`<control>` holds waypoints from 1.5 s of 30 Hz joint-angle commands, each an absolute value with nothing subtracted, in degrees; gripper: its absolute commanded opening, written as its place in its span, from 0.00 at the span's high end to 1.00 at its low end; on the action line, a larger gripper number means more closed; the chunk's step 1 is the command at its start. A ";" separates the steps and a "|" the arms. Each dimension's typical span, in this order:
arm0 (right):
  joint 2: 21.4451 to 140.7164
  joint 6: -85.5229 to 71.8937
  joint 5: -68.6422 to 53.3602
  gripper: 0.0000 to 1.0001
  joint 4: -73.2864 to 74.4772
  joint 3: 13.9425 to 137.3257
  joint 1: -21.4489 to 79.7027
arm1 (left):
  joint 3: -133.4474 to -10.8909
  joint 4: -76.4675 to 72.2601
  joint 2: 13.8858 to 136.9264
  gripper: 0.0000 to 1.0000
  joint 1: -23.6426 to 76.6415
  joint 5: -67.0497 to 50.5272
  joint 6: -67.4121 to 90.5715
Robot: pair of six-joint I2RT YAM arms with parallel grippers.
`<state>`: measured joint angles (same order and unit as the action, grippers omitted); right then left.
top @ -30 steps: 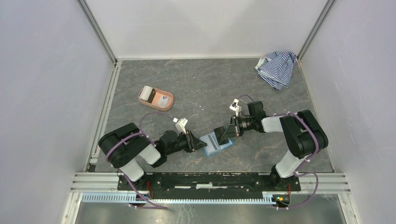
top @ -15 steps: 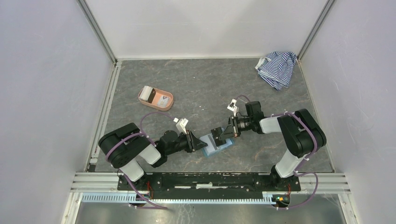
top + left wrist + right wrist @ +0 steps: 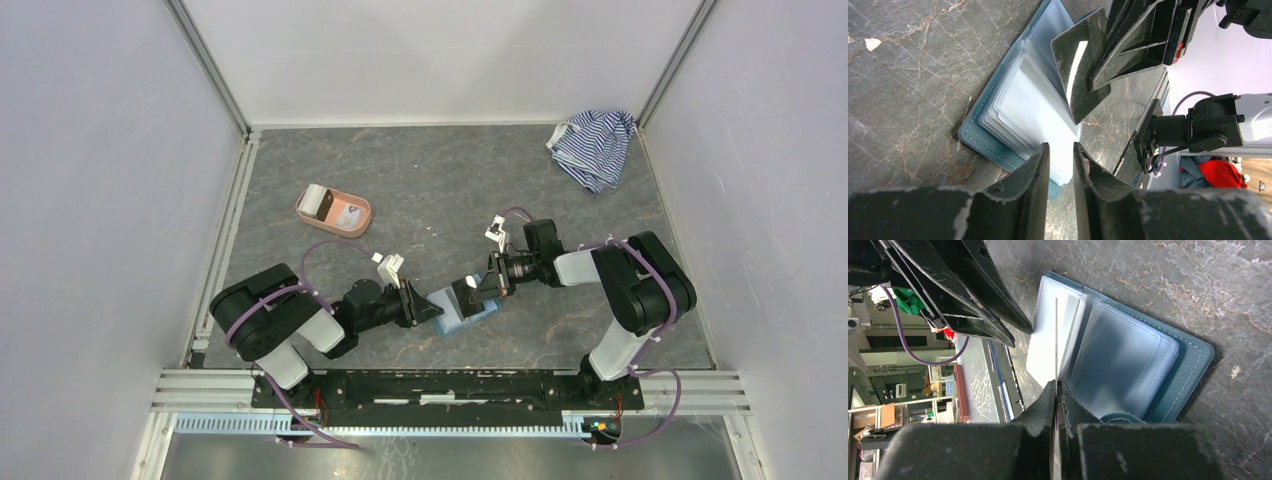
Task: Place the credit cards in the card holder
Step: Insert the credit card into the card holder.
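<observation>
Teal wallet (image 3: 458, 318) is laid open on the table (image 3: 420, 180); a dark card (image 3: 1079, 65) is pinched edgewise over it by the right gripper (image 3: 1056, 386). Whether anything is grasped by the left gripper (image 3: 1061, 150) cannot be told.

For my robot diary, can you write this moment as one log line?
right hand: pinching card | card: over open card holder | left hand: at holder's edge, grip unclear

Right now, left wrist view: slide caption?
Right gripper holds a dark card over the open teal card holder.
</observation>
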<state>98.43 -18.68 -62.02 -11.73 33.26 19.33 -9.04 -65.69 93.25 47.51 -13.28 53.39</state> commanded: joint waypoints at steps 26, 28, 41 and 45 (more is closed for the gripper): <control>101.25 -17.72 -61.49 0.95 -11.72 34.67 19.71 | -9.93 -65.92 92.21 0.69 48.07 -11.94 49.92; 101.41 -17.83 -61.51 0.95 -11.67 34.63 19.91 | -9.94 -65.84 92.20 0.69 48.08 -11.95 49.92; 102.06 -26.72 -63.92 0.94 -19.89 32.18 20.05 | -10.06 -65.61 92.37 0.69 48.25 -11.80 49.92; 102.07 -26.50 -62.53 0.93 -19.09 32.15 20.16 | -10.36 -65.16 92.24 0.69 48.34 -11.72 49.84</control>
